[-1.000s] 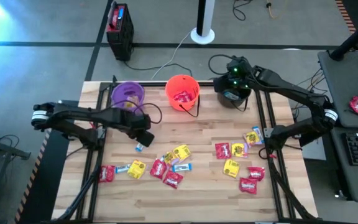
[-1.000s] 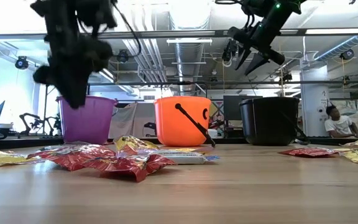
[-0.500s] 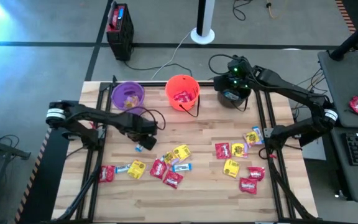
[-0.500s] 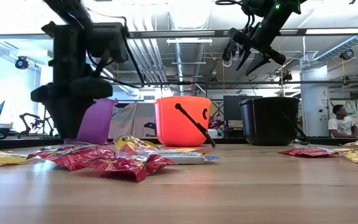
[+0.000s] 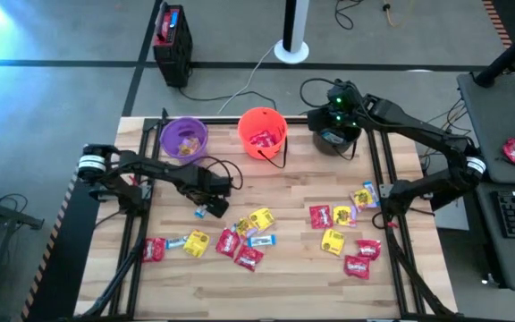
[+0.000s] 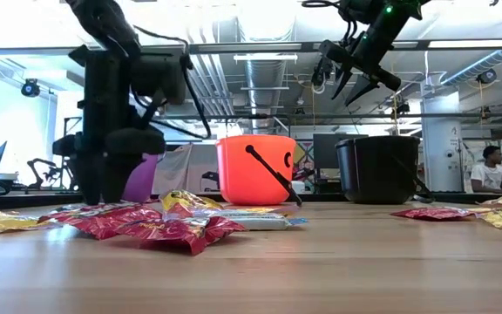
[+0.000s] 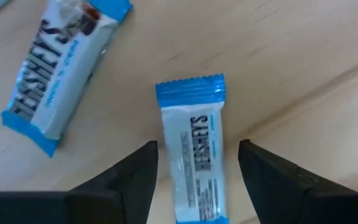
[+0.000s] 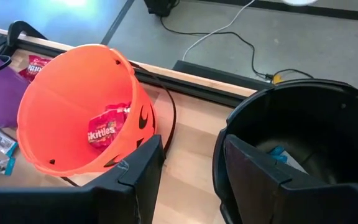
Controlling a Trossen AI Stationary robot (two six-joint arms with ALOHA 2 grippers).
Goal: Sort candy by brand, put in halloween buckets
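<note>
Left gripper (image 7: 194, 171) now down at tabletop (image 5: 284, 277), fingers newly spread astride blue-white candy bar (image 7: 194, 155); pinch likely next. Right gripper (image 8: 188, 165) spread, unmoved above black bucket (image 8: 303, 130).

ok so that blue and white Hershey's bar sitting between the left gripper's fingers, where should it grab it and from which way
Best across the narrow width of the Hershey's bar, near its middle, coming straight down from above. It lies flat on the table, so only its long side edges offer a hold. The left gripper already straddles it, fingers open on either side, so closing there should likely catch it.
</note>
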